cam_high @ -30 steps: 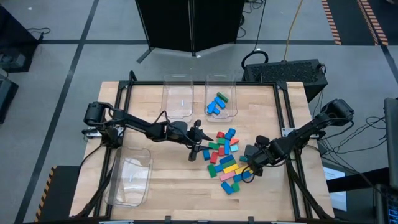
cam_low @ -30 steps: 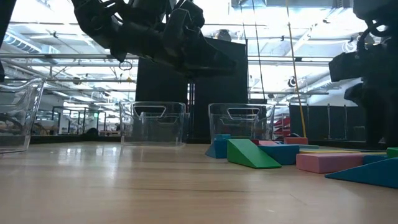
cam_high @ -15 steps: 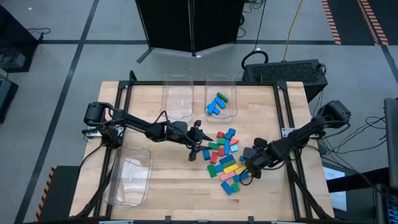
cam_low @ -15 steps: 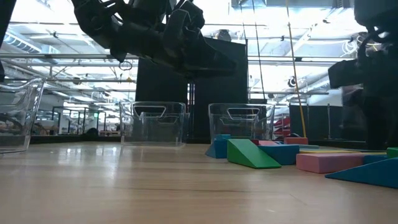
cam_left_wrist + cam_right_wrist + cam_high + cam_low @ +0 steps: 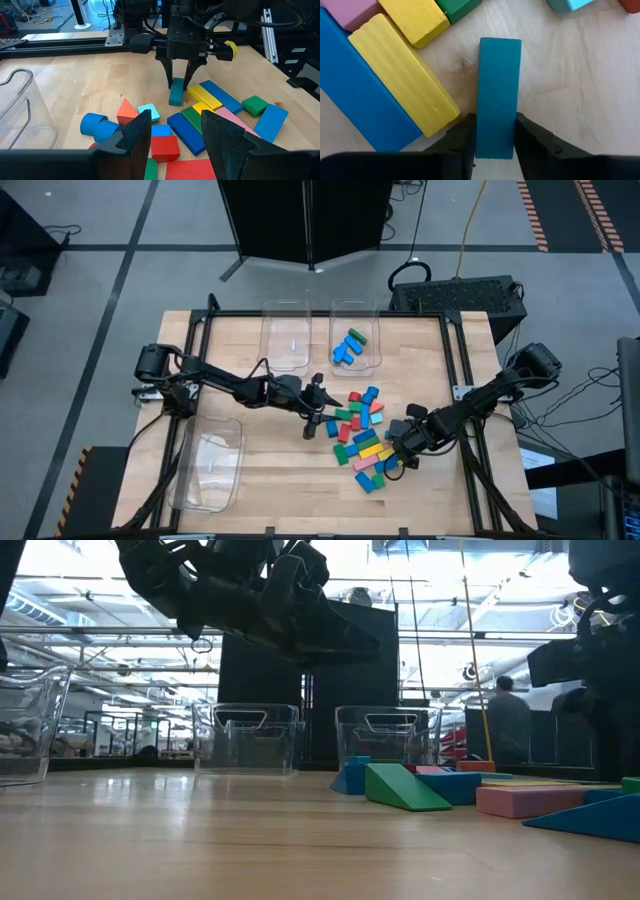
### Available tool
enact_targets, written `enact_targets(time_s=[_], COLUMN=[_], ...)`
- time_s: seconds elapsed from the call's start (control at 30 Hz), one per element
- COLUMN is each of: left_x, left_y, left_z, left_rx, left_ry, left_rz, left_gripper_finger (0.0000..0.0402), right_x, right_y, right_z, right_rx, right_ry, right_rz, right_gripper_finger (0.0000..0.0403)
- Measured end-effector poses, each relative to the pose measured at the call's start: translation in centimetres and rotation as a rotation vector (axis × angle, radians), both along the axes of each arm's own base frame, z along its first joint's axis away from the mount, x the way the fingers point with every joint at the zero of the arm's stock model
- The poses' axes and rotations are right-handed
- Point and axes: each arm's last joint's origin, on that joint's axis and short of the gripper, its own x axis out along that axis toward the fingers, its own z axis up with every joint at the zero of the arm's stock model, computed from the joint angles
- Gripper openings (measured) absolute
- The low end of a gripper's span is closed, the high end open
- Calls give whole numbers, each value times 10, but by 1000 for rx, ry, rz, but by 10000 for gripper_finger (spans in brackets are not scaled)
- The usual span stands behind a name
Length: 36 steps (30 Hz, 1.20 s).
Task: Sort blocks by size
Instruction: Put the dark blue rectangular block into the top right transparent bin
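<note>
The right gripper (image 5: 397,456) stands over the right edge of the block pile (image 5: 362,435), and its two fingers straddle one teal block (image 5: 497,97) that lies flat on the table (image 5: 270,490). What matters for the next move is the block's long axis: in the right wrist view it runs straight out ahead of the gripper, in line with the reach, so the fingers (image 5: 460,142) bear on its two long side faces near the end closest to the wrist. The jaws are narrow, pressed to or just off those faces; the grip looks made or nearly made, though I cannot tell if it is firm. In the left wrist view the same block (image 5: 176,92) sits between the right gripper's fingertips, just beside a yellow block (image 5: 204,95) and clear of it. A long yellow block (image 5: 402,82) lies at an angle close on one side, not touching the teal one. The left gripper (image 5: 322,423) hovers at the pile's left edge, partly open and holding nothing, farther from this block. Judged from this, a straight lift should free the block without dragging its neighbours.
</note>
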Motion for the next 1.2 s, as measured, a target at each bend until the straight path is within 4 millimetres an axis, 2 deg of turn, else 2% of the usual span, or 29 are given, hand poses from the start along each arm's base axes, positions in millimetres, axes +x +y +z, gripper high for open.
enact_targets(time_s=[0.13,0.4,0.57,0.87,1.2], left_x=[0,-1,-1,-1,-1], left_y=[0,2,2,2,2], left_z=[0,-3,-3,-3,-3], left_rx=[-5,11,17,17,17], left_ry=[1,29,29,29,29], left_rz=[3,49,66,66,67], left_gripper_finger=[173,173,173,173,173], right_x=[0,-5,-9,-15,-12], right_y=[0,-9,-17,-32,-48], right_z=[0,7,22,53,73], right_rx=[-3,-23,-5,31,58], right_ry=[0,6,-33,-209,-375], right_rz=[-2,-34,-71,-129,-175], right_gripper_finger=[90,96,95,95,95])
